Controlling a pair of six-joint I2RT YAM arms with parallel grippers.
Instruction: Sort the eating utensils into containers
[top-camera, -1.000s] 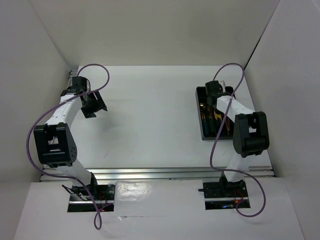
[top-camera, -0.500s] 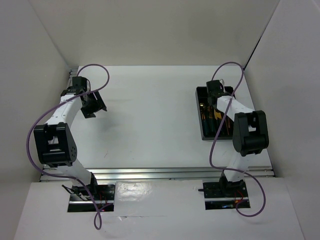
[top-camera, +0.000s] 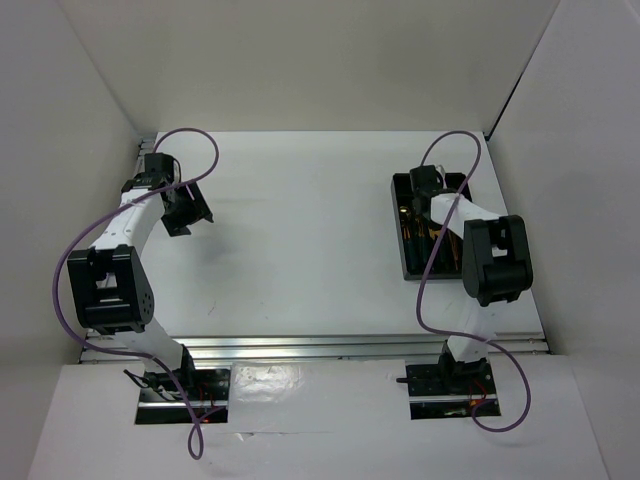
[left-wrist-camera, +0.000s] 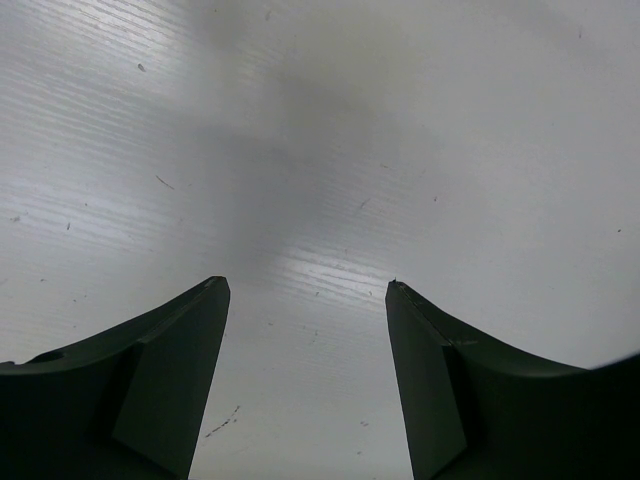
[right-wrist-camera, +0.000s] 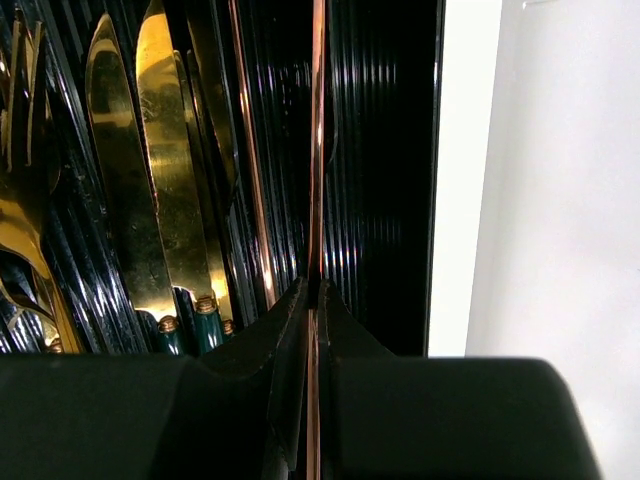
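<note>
Scanning every view for print; nothing I can read; no word, label, brand or number shows on the black tray (right-wrist-camera: 385, 150); none on the white table (left-wrist-camera: 400, 120) either.

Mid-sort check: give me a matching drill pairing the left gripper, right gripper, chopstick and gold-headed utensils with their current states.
Things:
1. left gripper
2. right gripper
3. chopstick
4. gold-headed utensils

States:
A. lying in compartments of the black tray
B. open, above the white table
C. thin and brown, pinched partway along
D. shut, over the tray

Pairs: 1-B, 2-D, 3-C, 4-A
</note>
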